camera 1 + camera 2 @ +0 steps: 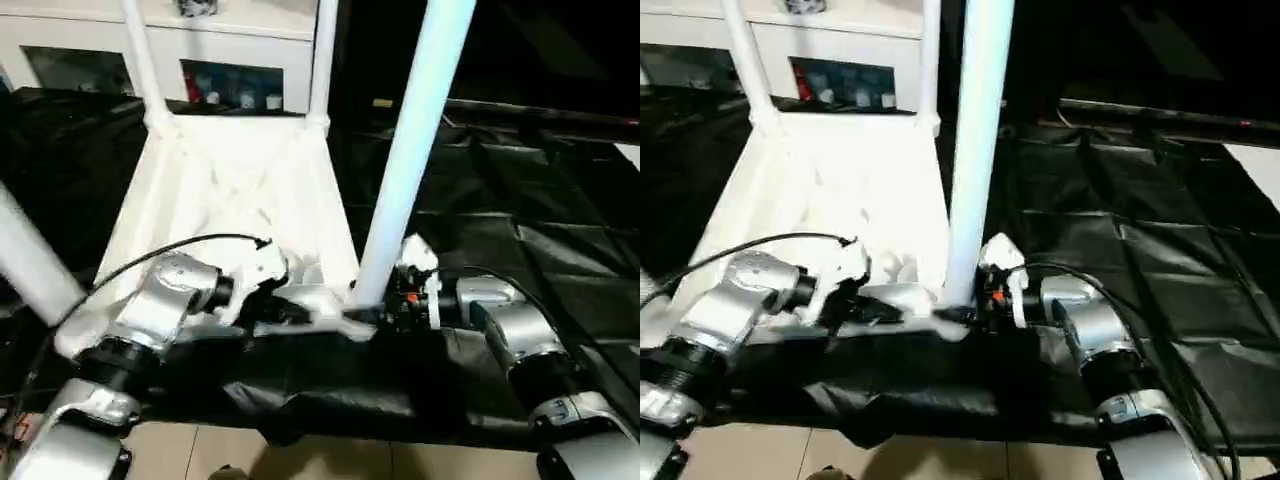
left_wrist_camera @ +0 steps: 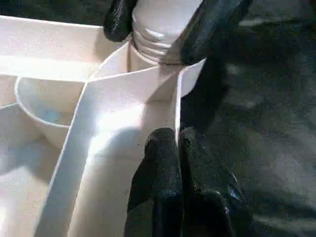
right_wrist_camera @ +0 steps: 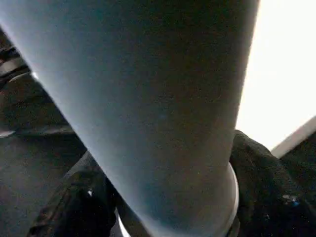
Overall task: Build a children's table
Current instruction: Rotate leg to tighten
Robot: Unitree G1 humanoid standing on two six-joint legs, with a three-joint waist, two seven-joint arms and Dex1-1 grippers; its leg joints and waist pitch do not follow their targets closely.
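Standing upturned — all-white children's table [image 1: 235,190], ribbed underside, tapered legs [image 1: 410,150] skyward.

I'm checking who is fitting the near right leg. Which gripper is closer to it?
Right. The right gripper has a finger on each side of the leg at its threaded base. The left gripper, shut, presses the tabletop's rim beside that corner socket.

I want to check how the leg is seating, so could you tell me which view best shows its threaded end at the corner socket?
The left wrist view: the leg's threaded end sits in the corner socket. The head views show a long stretch of the leg. The right wrist view shows its shaft close up.
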